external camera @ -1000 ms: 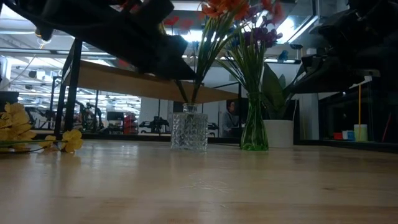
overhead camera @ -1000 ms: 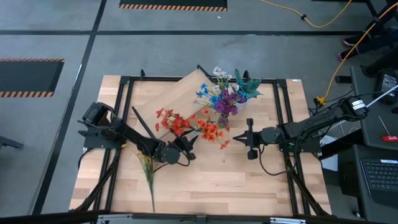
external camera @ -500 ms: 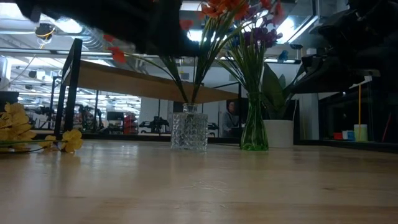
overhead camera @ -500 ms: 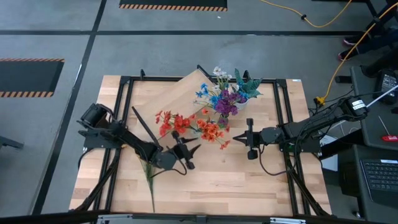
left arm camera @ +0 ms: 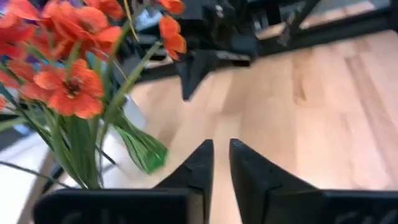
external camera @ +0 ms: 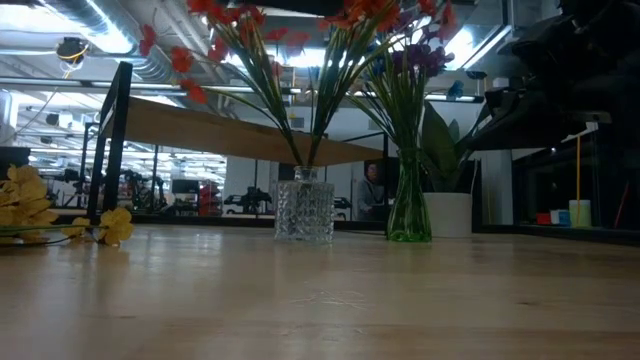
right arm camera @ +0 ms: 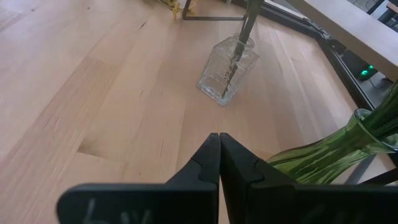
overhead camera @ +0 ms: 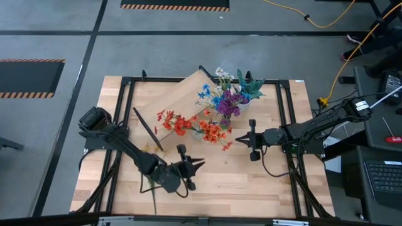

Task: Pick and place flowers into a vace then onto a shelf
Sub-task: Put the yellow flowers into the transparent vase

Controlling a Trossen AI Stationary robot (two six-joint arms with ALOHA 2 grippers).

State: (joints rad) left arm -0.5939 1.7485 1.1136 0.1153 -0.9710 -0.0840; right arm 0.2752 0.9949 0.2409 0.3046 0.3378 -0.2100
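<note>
High view, left claw (overhead camera: 195, 164) nearly shut, empty, near the red flowers (overhead camera: 178, 123) in the cut-glass vase (external camera: 304, 209), right claw (overhead camera: 252, 140) seemingly clenched, empty, beside them.

The overhead view is evenly and softly lit; the pale wood-plank tabletop (overhead camera: 251, 188) reads bright against the duller grey floor, and shadows under the arms are faint and short.

The table-level view is backlit: ceiling strip lights glare at the upper left and upper centre, so the long light-wood shelf plank on black legs (external camera: 210, 133) shows a shaded underside and the dark mass at the right edge is a featureless silhouette. The cut-glass square vase (external camera: 304, 209) glints with small highlights.

The left wrist view is soft, the orange-red artificial blooms (left arm camera: 62, 87) near the lens blurred. The right wrist view is sharper, and verticals lean outward near its edges.
</note>
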